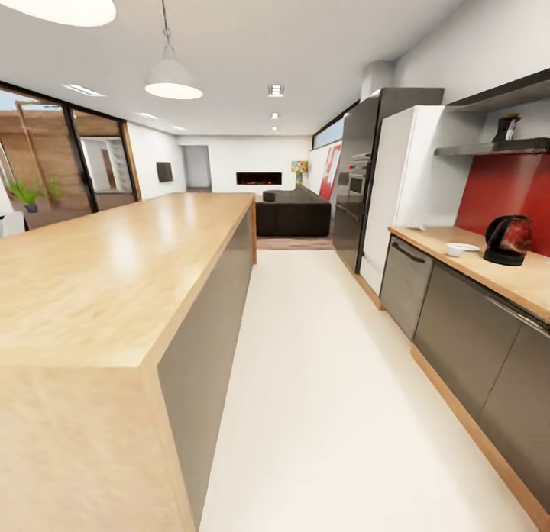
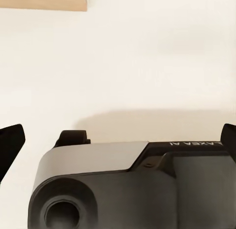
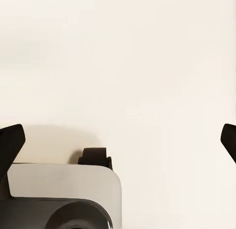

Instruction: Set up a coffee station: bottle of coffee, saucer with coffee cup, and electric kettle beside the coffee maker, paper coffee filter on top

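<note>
The pale floor (image 1: 321, 379) forms a wide aisle running from the near edge of the head view toward the lounge at the far end. The wooden island block (image 1: 114, 265) bounds the aisle on the left with a long straight edge and a grey side panel. On the right, the kitchen counter (image 1: 527, 284), light wood over dark grey cabinet fronts, bounds the aisle; its front edge runs diagonally back to a white refrigerator (image 1: 401, 181). The electric kettle (image 1: 507, 240), dark-based with a reddish tint from the red wall panel behind it, stands on this counter. A small white dish (image 1: 461, 249), possibly the saucer, lies just beside it toward the refrigerator. A dark object on the wall shelf (image 1: 504, 146) above is too small to identify.

In the wrist views, the left end effector (image 2: 118, 140) and the right end effector (image 3: 118, 140) hang over bare floor, each spread wide and holding nothing. Mirrored lettering on the robot base (image 2: 147, 189) reads "GALAXEA AI"
</note>
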Controlling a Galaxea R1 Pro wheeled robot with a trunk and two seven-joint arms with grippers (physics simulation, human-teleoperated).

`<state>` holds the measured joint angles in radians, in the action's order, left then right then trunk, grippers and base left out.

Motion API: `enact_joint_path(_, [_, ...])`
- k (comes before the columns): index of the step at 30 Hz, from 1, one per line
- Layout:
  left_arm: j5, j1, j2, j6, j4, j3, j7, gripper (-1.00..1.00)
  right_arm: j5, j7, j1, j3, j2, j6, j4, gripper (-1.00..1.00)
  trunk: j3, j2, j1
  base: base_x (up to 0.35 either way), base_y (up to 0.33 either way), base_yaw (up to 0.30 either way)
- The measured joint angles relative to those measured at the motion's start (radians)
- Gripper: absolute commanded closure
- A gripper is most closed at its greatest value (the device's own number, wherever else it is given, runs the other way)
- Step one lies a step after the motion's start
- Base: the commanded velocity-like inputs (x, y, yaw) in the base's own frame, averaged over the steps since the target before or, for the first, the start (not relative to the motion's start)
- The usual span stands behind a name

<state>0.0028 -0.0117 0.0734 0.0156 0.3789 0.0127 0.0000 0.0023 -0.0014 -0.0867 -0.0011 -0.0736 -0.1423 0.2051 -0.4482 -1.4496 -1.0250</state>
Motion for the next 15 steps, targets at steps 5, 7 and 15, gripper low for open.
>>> enact_joint_path(5, [0.0,0.0,0.0,0.0,0.001,0.0,0.0,-1.0,0.0,0.0,0.0,0.0,0.0,0.0,0.0,-1.0,0.003,0.0,0.0,0.0,0.0,-0.249])
enact_joint_path(7, [0.0,0.0,0.0,0.0,0.001,0.0,0.0,-1.0,-0.001,0.0,0.0,0.0,0.0,0.0,0.0,-1.0,0.004,0.0,0.0,0.0,0.0,-0.249])
enact_joint_path(15, [0.0,0.0,0.0,0.0,0.001,0.0,0.0,-1.0,-0.001,0.0,0.0,0.001,0.0,0.0,0.0,-1.0,0.008,0.0,0.0,0.0,0.0,-0.249])
